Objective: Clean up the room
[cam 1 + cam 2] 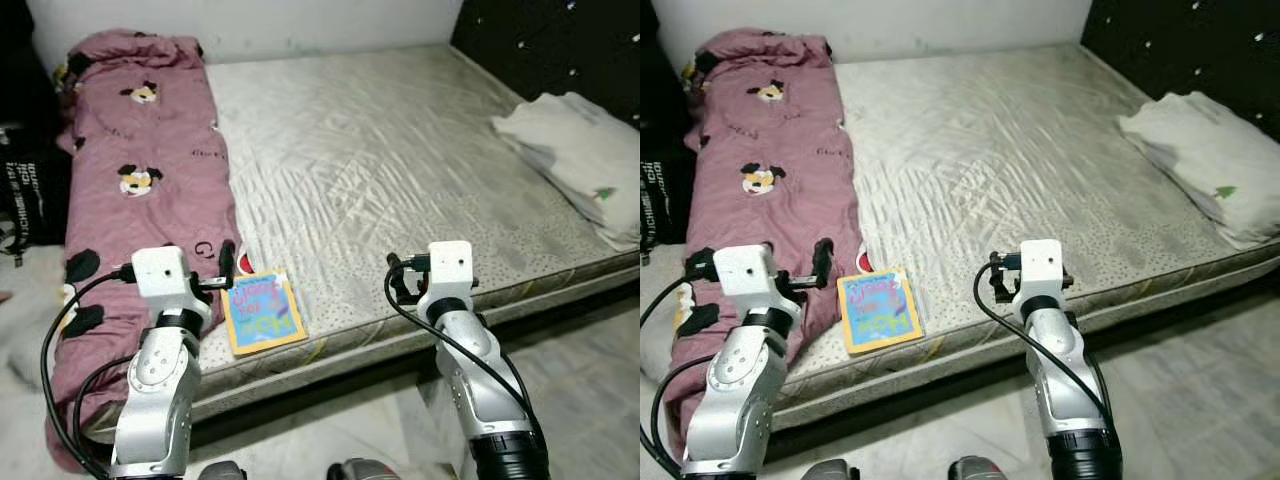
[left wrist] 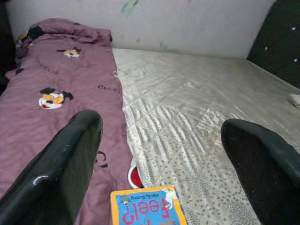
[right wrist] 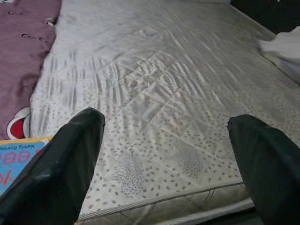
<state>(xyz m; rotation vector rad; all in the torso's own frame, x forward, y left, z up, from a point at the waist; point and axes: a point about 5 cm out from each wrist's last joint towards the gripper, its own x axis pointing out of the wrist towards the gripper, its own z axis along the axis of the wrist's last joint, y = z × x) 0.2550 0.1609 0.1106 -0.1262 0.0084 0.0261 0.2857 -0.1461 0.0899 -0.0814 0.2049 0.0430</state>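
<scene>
Book (image 1: 263, 312) on mattress (image 1: 400, 170) (near edge)

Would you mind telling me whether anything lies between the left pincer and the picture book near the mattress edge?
Nothing visible does. The left pincer is open just left of the picture book, which lies flat on the mattress beside the pink blanket.

You have open mattress (image 1: 380, 170) ahead of both tools; the pink quilt (image 1: 140, 200) blocks your left side, a book (image 1: 262, 311) lies near the edge, and folded bedding (image 1: 585, 160) crowds the right.
</scene>
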